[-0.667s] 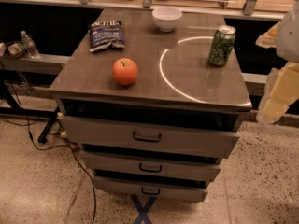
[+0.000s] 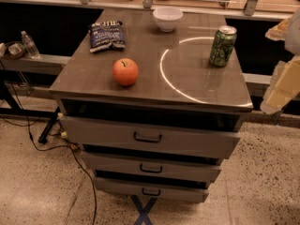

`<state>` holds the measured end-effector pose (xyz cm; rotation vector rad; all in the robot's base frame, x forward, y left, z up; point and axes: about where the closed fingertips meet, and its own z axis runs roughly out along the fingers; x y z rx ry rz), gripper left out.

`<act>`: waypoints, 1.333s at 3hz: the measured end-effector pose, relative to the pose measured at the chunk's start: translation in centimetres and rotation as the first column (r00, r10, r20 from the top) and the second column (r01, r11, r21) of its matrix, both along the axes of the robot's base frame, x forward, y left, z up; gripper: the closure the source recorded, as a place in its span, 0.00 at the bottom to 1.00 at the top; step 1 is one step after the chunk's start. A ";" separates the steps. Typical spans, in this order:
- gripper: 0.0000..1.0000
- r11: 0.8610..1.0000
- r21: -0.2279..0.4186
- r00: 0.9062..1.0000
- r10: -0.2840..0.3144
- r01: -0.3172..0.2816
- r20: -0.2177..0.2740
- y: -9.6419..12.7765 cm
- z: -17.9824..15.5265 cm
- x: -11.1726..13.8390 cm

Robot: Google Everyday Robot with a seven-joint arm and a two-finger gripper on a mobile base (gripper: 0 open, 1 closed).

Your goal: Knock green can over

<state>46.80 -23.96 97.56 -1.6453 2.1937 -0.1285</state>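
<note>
The can (image 2: 222, 46) stands upright at the far right of the tabletop (image 2: 89, 74), while the claw (image 2: 281, 90) hangs beyond the right edge, apart from it, its jaws wide open.

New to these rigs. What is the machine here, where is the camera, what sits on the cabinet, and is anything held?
One camera looks down on a grey drawer cabinet; its mounting is unknown. The robot is a wheeled base with one arm. The pale shape at the right edge is its gripper, beside the cabinet, touching nothing on it. On top: a green can standing upright near the right side, a white bowl at the back, a dark blue snack bag back left, and a red apple in front. Nothing appears held.
</note>
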 end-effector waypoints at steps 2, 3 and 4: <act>0.00 0.992 0.126 0.994 -0.042 0.030 0.097 -4.1 -2.8 9.6; 0.00 0.974 0.224 0.989 -0.062 0.031 0.131 -4.0 -4.3 14.2; 0.00 0.952 0.300 0.974 -0.120 0.059 0.190 -3.8 -5.7 18.9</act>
